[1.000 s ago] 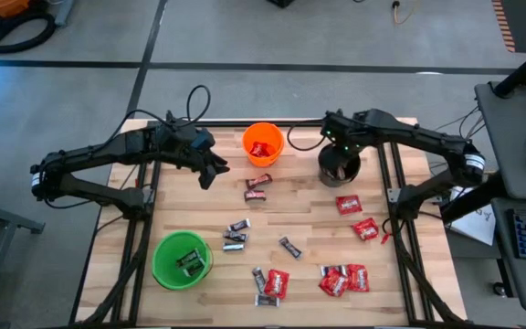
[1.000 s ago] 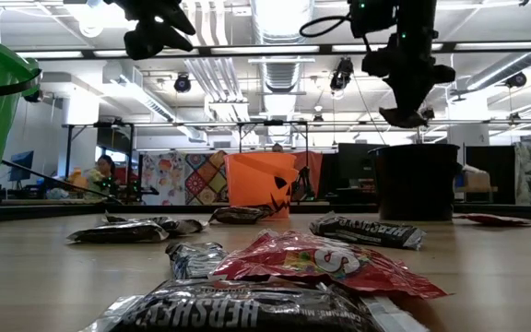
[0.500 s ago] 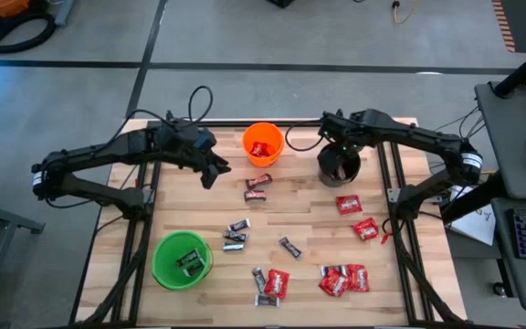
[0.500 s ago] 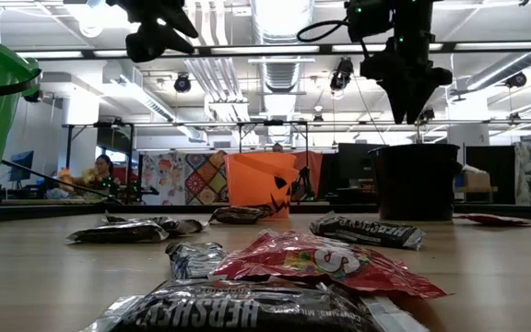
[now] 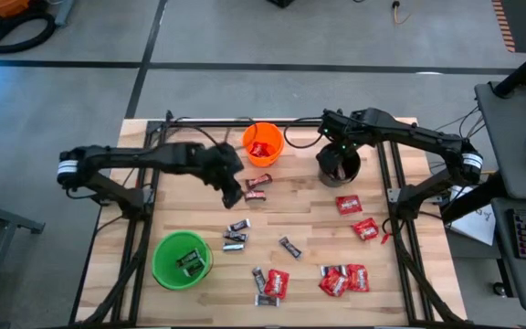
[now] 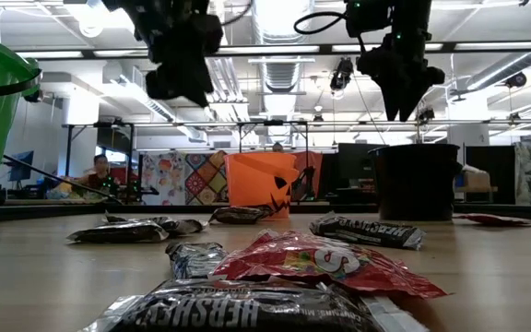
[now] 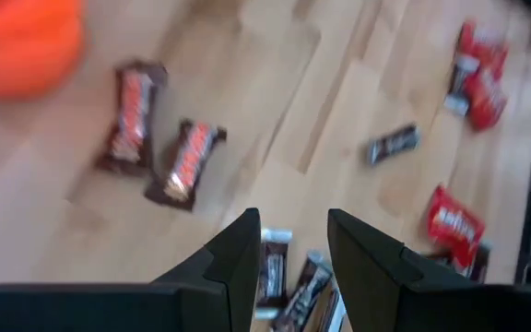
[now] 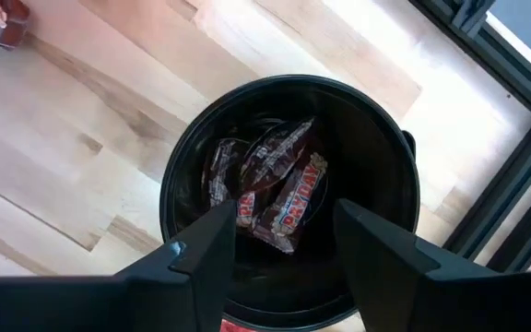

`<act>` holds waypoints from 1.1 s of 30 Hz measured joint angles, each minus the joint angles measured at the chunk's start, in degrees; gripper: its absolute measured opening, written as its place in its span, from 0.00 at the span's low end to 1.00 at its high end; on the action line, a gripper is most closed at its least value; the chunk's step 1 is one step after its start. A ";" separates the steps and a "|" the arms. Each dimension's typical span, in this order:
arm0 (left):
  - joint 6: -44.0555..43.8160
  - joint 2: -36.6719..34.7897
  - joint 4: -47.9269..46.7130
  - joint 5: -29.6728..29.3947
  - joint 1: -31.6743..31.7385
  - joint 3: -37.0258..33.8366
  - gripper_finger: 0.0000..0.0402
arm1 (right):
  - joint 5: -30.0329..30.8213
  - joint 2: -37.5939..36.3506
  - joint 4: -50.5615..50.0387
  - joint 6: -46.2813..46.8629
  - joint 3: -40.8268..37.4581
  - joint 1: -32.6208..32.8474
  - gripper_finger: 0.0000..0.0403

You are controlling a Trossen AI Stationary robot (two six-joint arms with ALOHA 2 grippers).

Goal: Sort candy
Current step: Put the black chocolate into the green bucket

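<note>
Candy lay scattered over the wooden table (image 5: 190,206), long axes pointing every which way. We saw two reddish-brown bars (image 5: 257,187) just below the orange cup (image 5: 263,143); in the left wrist view those two bars (image 7: 159,134) lay side by side, roughly parallel, both tilted. Three small dark bars (image 5: 236,236) sat mid-table, stacked roughly crosswise, and one more dark bar (image 5: 289,247) lay on a diagonal to their right. Red packets (image 5: 359,219) spread down the right side, with a cluster (image 5: 343,279) near the front edge. The green cup (image 5: 183,260) held dark bars, the orange cup held red pieces.

We saw the left gripper (image 5: 229,178) above the table beside the reddish-brown bars, fingers (image 7: 238,263) apart, nothing between them. The right gripper (image 5: 340,146) hung over the black cup (image 5: 340,166), fingers (image 8: 212,242) apart and empty.

Only the right wrist view showed the black cup's contents: brown bars (image 8: 279,189) leaning on one another, one printed PAYDAY. The low view alone showed a jack-o'-lantern face on the orange cup (image 6: 261,183) and HERSHEY'S print on the nearest dark bar (image 6: 247,309), which lay crosswise to that camera.
</note>
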 joint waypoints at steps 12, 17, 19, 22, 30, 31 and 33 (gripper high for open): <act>1.51 14.23 -6.80 -0.41 -6.98 4.31 0.28 | -0.04 0.00 2.06 -3.05 0.00 0.00 0.44; 1.58 21.30 -10.74 -1.59 -8.17 8.05 0.28 | -0.04 0.00 3.35 -5.21 0.00 0.00 0.44; 1.91 24.03 -13.46 -3.52 -8.73 10.27 0.28 | -0.07 0.00 3.65 -6.04 0.00 0.00 0.44; 2.97 26.91 -14.58 -4.51 -9.59 12.78 0.30 | -0.16 0.00 3.63 -6.57 0.00 0.00 0.44; 0.34 30.86 -13.89 -4.74 -12.14 15.80 0.45 | -0.61 0.00 3.57 -8.23 0.00 0.01 0.44; -0.69 31.07 -13.91 -5.03 -12.43 15.80 0.47 | -0.59 0.00 3.57 -8.33 0.00 0.00 0.44; -2.60 31.58 -13.84 -5.55 -12.90 15.69 0.50 | -0.59 0.00 3.58 -8.41 0.00 0.00 0.44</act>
